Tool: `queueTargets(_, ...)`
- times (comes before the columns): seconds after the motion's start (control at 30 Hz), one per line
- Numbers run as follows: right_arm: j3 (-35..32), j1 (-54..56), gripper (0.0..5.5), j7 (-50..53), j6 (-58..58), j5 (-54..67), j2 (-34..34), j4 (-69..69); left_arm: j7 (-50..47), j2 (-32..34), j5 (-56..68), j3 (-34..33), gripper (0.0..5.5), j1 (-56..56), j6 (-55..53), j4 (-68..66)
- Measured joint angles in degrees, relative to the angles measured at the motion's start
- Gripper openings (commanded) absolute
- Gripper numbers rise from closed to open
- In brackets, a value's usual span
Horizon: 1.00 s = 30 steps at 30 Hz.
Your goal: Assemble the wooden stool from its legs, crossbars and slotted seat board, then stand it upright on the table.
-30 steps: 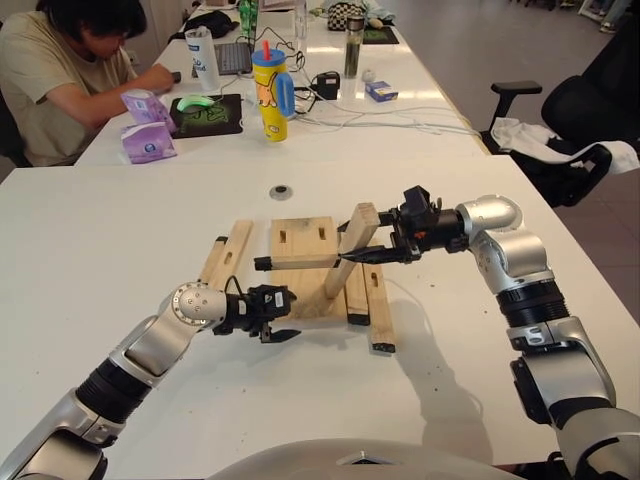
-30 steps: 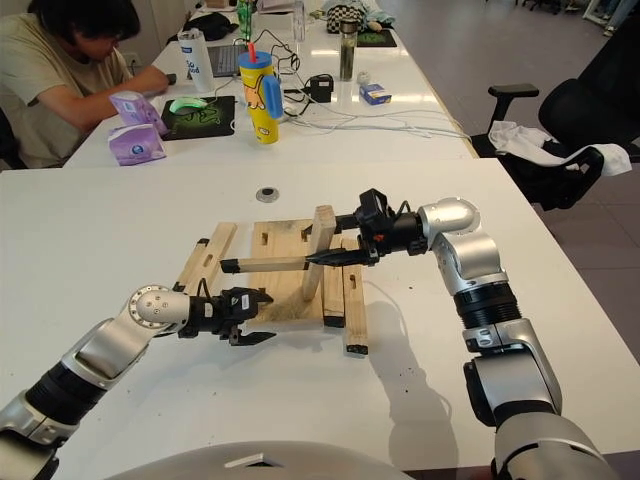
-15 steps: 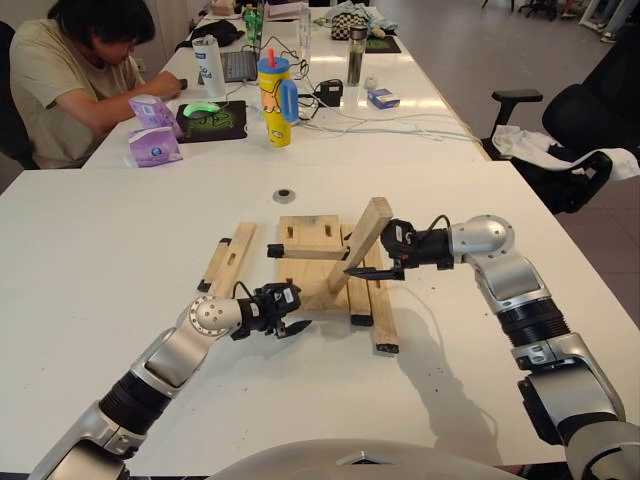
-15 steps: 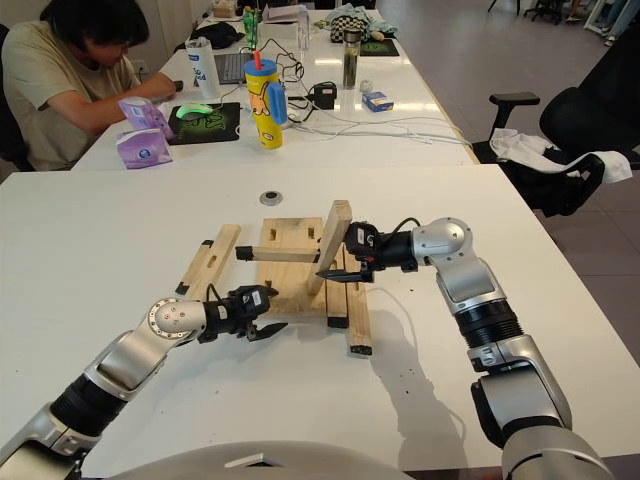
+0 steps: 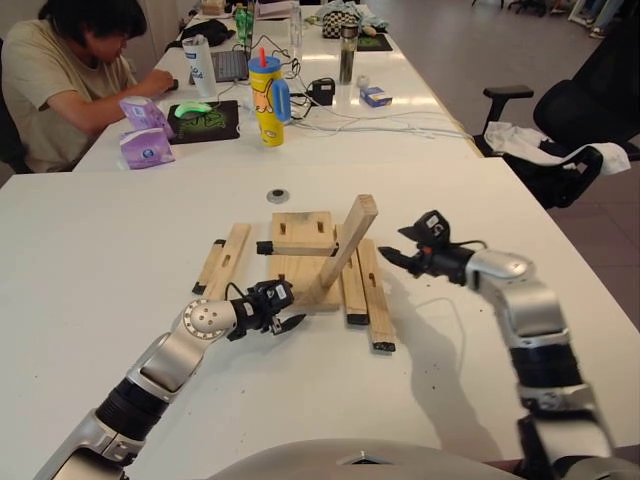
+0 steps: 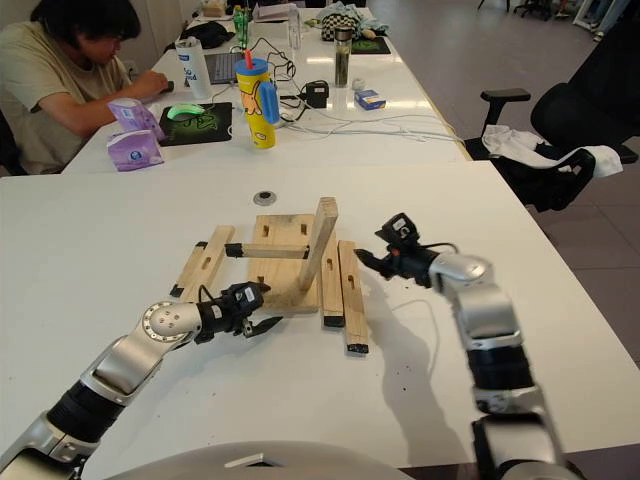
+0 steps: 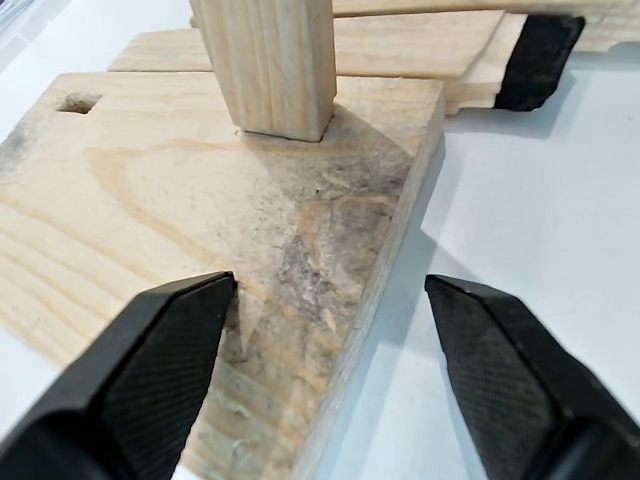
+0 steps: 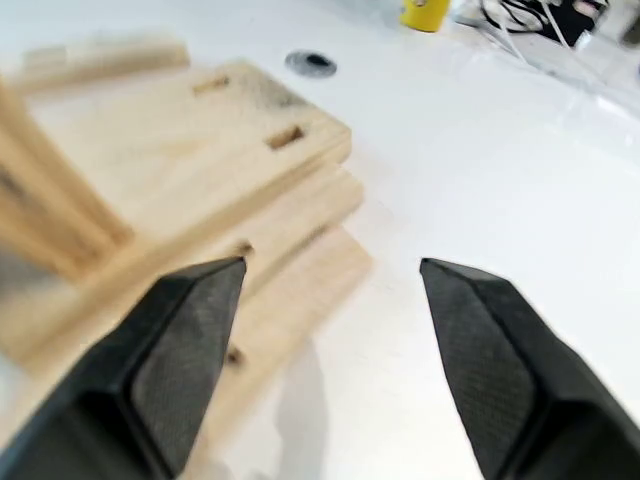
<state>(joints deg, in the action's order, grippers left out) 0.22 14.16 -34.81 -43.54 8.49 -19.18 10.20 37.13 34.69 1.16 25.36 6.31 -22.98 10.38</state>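
Both left claw (image 7: 331,280) and right claw (image 8: 332,265) gape empty; the stiff, light pale wooden leg (image 5: 347,248) probably suits mid-shaft gripping.

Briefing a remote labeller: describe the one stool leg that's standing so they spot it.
On the white table, find the slotted seat board lying flat at its middle. One leg rises tilted from the board's near edge; the other legs lie flat beside it.
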Motion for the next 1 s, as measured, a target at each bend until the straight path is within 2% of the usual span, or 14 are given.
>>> queueTargets(0.1, 0.2, -4.0, 3.25, 8.5, -9.5, 1.1, 8.9, 7.2, -0.4, 0.4, 0.0, -0.9, 3.53, -0.7, 0.0, -0.2)
queueTargets(0.27, 0.5, -6.7, 3.25, 16.7, -18.9, 1.0, 15.0, 11.6, -0.5, 1.2, 0.0, -1.8, 3.53, -1.1, 0.0, -0.3)
queueTargets(0.5, 2.5, -6.8, 3.25, 19.8, -23.6, 1.4, 17.9, 12.5, -0.6, 1.2, 0.0, -1.8, 3.53, -1.1, -0.2, -0.1)
queueTargets(1.0, 4.7, -6.2, 3.25, 21.8, -26.0, 1.6, 18.6, 11.8, -2.2, 0.5, -0.1, -1.8, 3.53, -1.7, -2.2, 1.3)
